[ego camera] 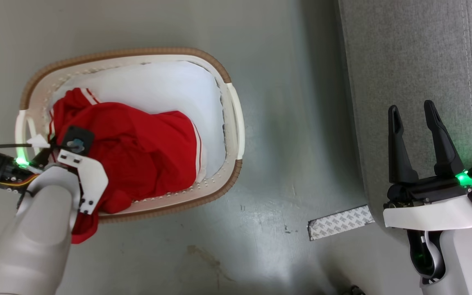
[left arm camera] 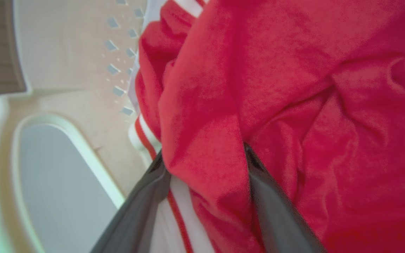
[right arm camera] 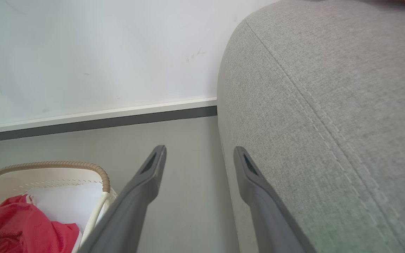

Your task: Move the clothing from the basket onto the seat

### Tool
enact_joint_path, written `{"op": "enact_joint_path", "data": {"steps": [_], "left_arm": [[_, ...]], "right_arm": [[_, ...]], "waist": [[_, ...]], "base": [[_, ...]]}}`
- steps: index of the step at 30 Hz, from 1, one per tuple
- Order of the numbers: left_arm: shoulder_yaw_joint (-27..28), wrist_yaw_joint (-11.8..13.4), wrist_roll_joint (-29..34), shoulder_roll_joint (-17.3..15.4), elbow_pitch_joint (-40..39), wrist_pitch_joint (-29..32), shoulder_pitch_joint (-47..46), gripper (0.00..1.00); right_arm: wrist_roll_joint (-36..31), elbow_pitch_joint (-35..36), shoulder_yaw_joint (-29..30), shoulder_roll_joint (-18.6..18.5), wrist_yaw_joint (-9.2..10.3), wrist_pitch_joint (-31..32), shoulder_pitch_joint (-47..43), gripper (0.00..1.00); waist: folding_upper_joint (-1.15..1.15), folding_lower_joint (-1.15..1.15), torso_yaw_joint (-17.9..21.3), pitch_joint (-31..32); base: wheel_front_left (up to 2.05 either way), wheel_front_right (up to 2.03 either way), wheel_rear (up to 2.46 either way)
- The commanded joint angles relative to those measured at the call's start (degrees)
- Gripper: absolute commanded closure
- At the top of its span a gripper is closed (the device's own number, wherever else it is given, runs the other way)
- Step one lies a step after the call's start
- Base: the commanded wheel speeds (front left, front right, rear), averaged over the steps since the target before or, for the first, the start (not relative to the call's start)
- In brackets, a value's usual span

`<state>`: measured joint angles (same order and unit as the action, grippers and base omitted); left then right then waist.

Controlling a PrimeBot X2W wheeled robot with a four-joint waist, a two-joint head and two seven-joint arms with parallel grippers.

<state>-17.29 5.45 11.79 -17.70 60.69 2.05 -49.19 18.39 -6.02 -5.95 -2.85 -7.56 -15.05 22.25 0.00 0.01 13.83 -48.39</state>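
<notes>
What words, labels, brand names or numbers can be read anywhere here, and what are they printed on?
No text here can be read.
The pale strip on the floor beside the seat: small repeated grey print, too small to read.
The clothing: white stripes, no lettering shows.
The basket: plain plastic, no label shows.

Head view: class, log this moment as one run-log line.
clothing: in basket, part draped over rim | left jaws: open, astride a clothing fold | right jaws: open, empty, by seat edge
</notes>
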Motion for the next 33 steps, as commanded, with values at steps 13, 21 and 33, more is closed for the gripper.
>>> {"op": "enact_joint_path", "data": {"steps": [13,21,33], "left_arm": [[0.62,-1.75,-4.39,1.62,4.74,-9.65,-2.41,1.0],[3.22,-3.22,-10.09,7.28,4.05,-16.15,1.88,1.0],[5.15,-3.46,-16.1,12.04,-13.86,-17.2,18.35,1.0]], "right_arm": [[0.46,-1.53,0.49,-0.15,0.14,-0.1,0.64,0.0],[-2.51,-4.42,1.82,-0.14,0.14,-0.1,-2.68,0.0],[-7.04,-7.35,-2.27,-0.12,0.14,-0.1,-11.02,0.0]], "waist": [[0.0,-0.01,-0.53,3.02],[0.0,-0.01,-3.87,16.28],[0.0,-0.01,-6.92,38.64]], "base": [[0.0,0.0,0.0],[0.0,0.0,0.0],[0.0,0.0,0.0]]}}
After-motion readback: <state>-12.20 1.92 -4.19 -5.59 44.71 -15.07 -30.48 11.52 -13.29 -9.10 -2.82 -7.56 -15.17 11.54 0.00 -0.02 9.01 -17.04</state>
